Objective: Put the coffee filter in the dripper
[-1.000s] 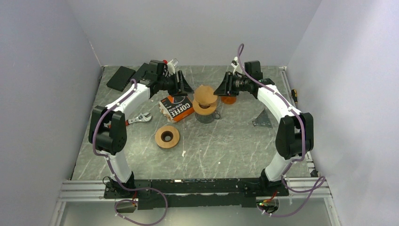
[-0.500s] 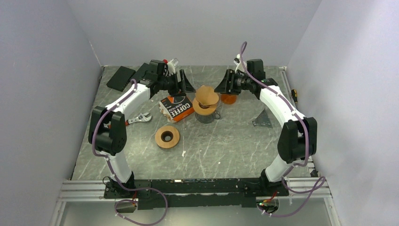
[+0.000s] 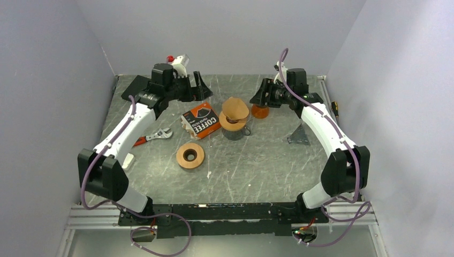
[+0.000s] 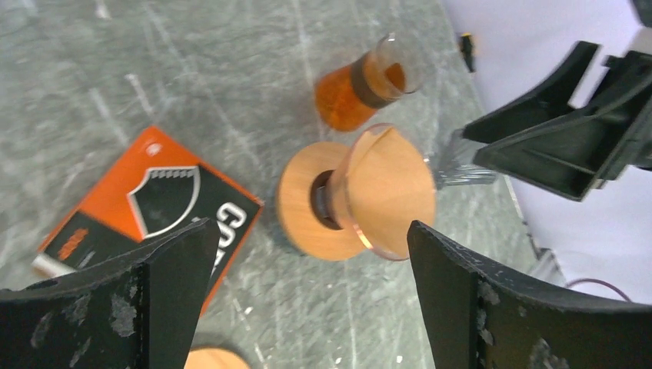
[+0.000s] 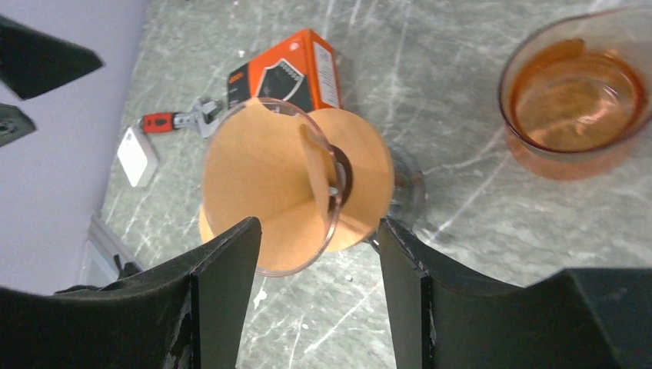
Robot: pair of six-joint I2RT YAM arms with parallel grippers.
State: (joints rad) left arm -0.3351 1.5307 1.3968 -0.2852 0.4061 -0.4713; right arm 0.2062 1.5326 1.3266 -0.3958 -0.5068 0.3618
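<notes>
**Filter seated in dripper, arms drawn back**

The brown paper coffee filter [image 5: 265, 173] sits as an open cone inside the clear dripper [image 4: 301, 206] (wooden collar, atop a glass vessel). The dripper stands at mid-table, just beside the orange filter box [image 3: 202, 121] and near an amber glass [image 3: 260, 111]. Compared with a second earlier, both grippers stand farther from the dripper, the left markedly so, and their jaws are wider. The left gripper [image 3: 194, 88] gapes wide and empty. The right gripper [image 3: 262, 94] is moderately open and touches nothing.
</notes>
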